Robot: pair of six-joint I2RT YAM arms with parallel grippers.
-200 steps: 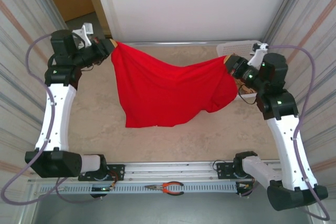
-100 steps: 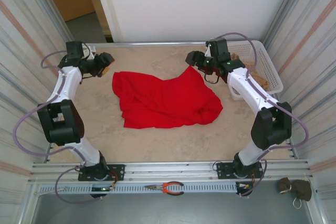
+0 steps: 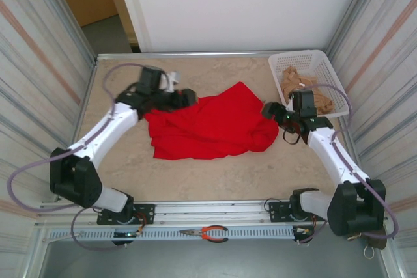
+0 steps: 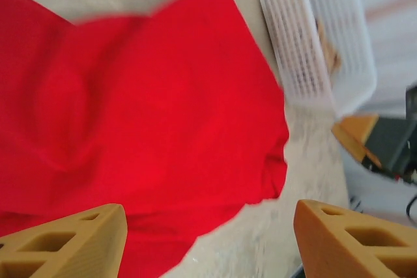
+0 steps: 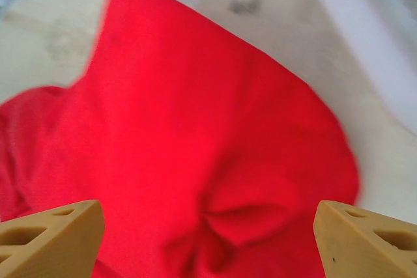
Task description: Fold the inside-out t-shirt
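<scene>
Let go of the stretch in which both arms held it aloft a second ago, the red t-shirt [image 3: 208, 125] now lies in a rumpled heap on the table [image 3: 130, 174], about midway between the side edges and a little toward the far edge. Both arms have swung in from the far corners to flank it. The left fingers [image 3: 187, 97] hang over the heap's far-left edge, spread wide with nothing between them. In the left wrist view the two tan tips stand well apart above red cloth that runs toward the table's right edge. The right fingers [image 3: 267, 110] sit just beside the heap's right-hand edge, likewise spread wide and empty, with wrinkled cloth bunched below them in the right wrist view. Whether either pair touches the cloth cannot be told. A white basket [image 3: 306, 53] stands in the far right corner of the table, apart from the t-shirt, with a tan cloth [image 3: 294, 81] inside it. A pair of orange-handled pliers [image 3: 210, 232] lies on the metal rail [image 3: 260, 208] along the near edge, between the two arm bases.
</scene>
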